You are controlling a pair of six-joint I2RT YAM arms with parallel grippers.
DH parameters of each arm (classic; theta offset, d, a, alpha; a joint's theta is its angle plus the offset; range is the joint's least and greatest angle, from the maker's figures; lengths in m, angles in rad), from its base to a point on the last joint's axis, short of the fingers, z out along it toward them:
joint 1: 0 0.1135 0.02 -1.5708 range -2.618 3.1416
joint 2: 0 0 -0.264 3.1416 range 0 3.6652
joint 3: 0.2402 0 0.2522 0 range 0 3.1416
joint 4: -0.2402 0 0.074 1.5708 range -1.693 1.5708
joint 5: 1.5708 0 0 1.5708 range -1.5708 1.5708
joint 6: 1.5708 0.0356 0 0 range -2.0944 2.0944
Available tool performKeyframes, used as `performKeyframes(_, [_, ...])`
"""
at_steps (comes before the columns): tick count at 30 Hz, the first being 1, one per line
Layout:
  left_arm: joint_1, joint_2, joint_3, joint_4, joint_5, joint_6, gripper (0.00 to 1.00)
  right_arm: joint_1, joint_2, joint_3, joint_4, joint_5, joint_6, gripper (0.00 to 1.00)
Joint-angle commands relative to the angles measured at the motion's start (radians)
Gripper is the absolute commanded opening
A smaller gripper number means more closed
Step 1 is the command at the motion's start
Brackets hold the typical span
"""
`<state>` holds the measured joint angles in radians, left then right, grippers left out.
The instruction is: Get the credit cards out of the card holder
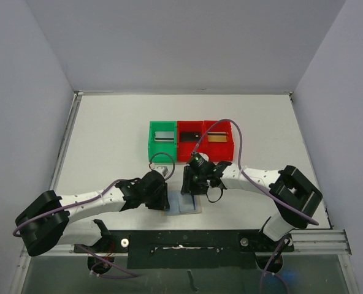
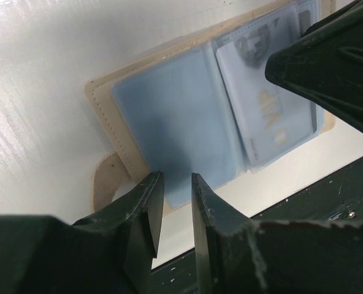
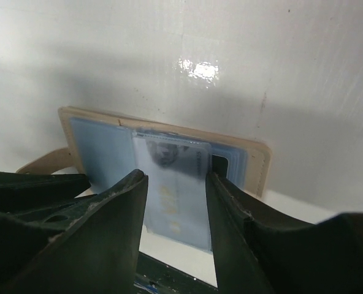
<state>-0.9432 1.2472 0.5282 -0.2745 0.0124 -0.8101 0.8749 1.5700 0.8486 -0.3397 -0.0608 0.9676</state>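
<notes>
Near the table's near edge the card holder (image 1: 187,204) lies open, light-blue pockets up. The left gripper (image 2: 176,184) pins its near-left corner, fingers nearly closed. The right gripper (image 3: 176,184) straddles a silver-grey card (image 3: 172,190) still sleeved, jaws apart. Farther back, the green bin (image 1: 162,144) and two red bins (image 1: 205,141) each hold a card, and seemingly at least two remain.

Both arms reach inward, wrists bent down; left gripper (image 1: 167,201) nearly closed at 9 o'clock of the parted right gripper (image 1: 191,191)
</notes>
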Motion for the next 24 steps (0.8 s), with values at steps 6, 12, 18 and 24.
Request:
performKeyframes(6, [-0.003, -0.007, -0.012, 0.024, 0.006, -0.011, 0.24, 0.044, 0.039, 0.103, -0.107, 0.115, -0.027, 0.44])
performKeyframes(12, [-0.003, -0.009, -0.014, 0.023, 0.002, -0.012, 0.24, 0.058, 0.013, 0.149, -0.142, 0.151, -0.051, 0.47])
performKeyframes(18, [-0.004, -0.009, -0.011, 0.025, 0.001, -0.011, 0.23, 0.060, 0.028, 0.154, -0.153, 0.159, -0.052, 0.47])
performKeyframes(24, [-0.003, -0.009, -0.011, 0.025, 0.000, -0.009, 0.23, 0.065, 0.077, 0.158, -0.140, 0.125, -0.058, 0.48])
